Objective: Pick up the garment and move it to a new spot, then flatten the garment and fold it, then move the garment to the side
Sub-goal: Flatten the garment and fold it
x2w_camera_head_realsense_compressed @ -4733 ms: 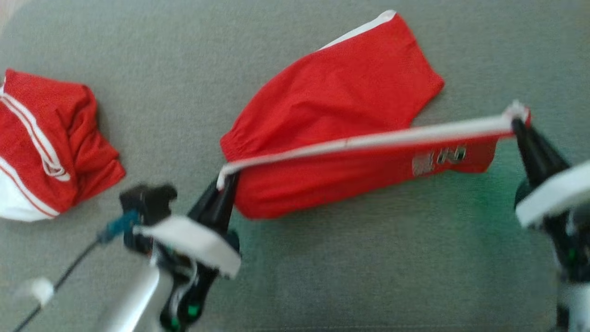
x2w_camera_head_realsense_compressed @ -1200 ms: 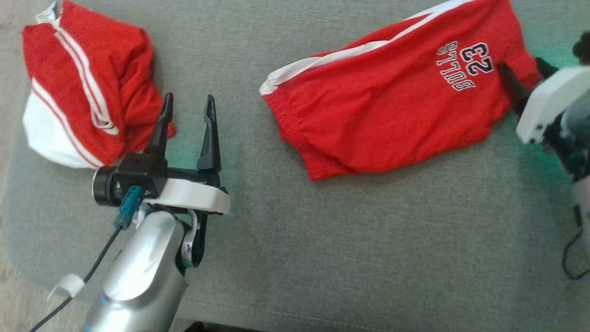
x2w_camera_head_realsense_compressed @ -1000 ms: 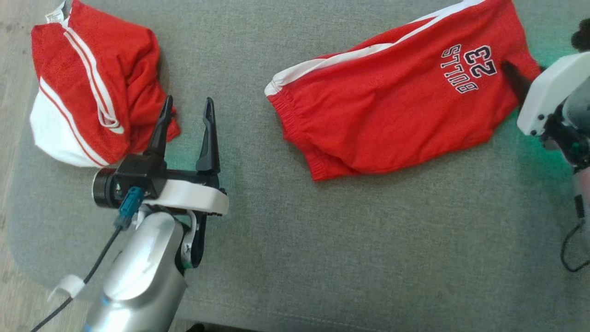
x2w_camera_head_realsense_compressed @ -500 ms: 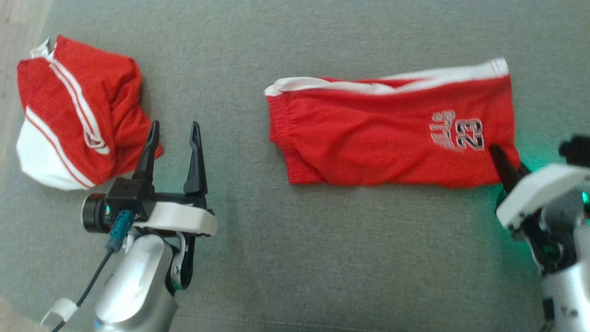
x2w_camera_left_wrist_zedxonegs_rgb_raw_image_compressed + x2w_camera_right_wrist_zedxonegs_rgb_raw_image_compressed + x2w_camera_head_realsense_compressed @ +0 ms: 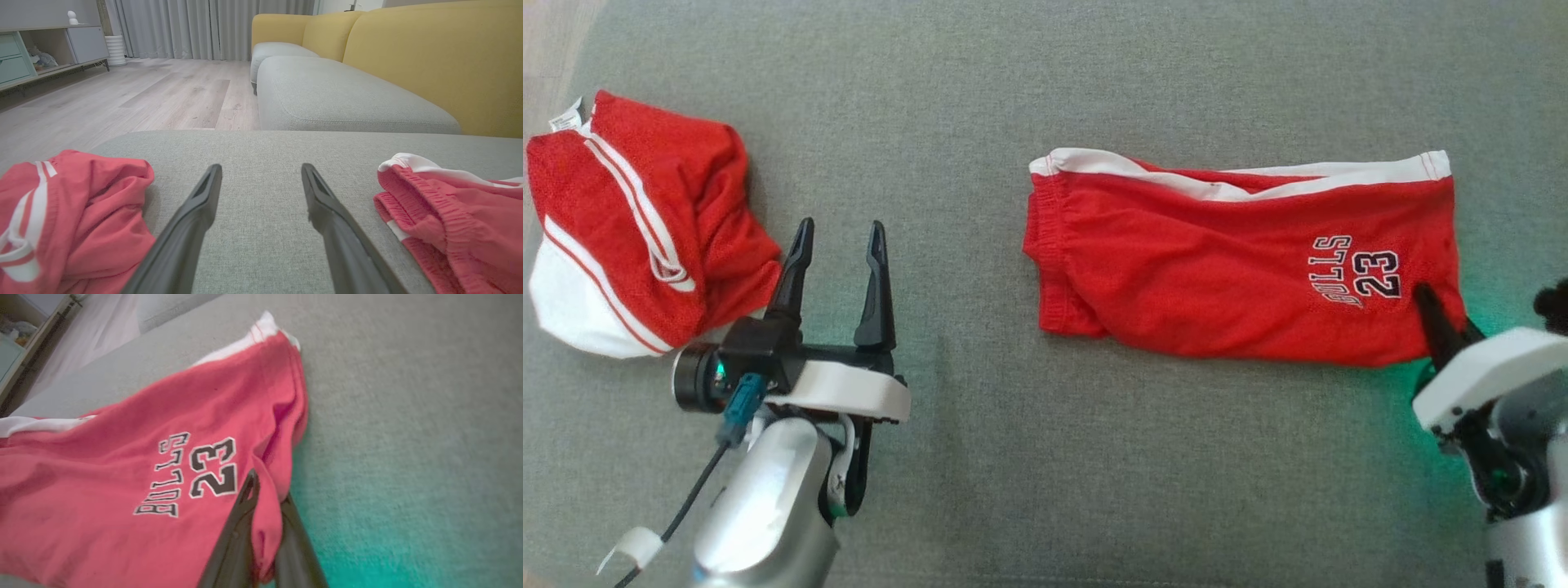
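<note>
The garment (image 5: 1225,269) is a pair of red shorts with a white side stripe and "BULLS 23" lettering. It lies folded lengthwise on the grey cushion (image 5: 1045,457). My right gripper (image 5: 1429,306) is shut on its near right corner. In the right wrist view a fold of red cloth (image 5: 122,465) is pinched between the right gripper's (image 5: 265,486) dark fingers. My left gripper (image 5: 837,237) stands open and empty over bare cushion, left of the shorts' waistband (image 5: 449,212). The left wrist view has the left gripper (image 5: 261,171) spread wide.
A second red garment with white stripes (image 5: 629,237) lies crumpled at the cushion's left end, just left of my left fingers (image 5: 61,212). Beyond are another grey seat (image 5: 347,98), yellow sofa backs (image 5: 429,61) and wooden floor (image 5: 143,94).
The right gripper has closed on the garment's corner and drawn that end toward me, so the shorts now lie level instead of slanted. The head camera has shifted. The left gripper has opened.
</note>
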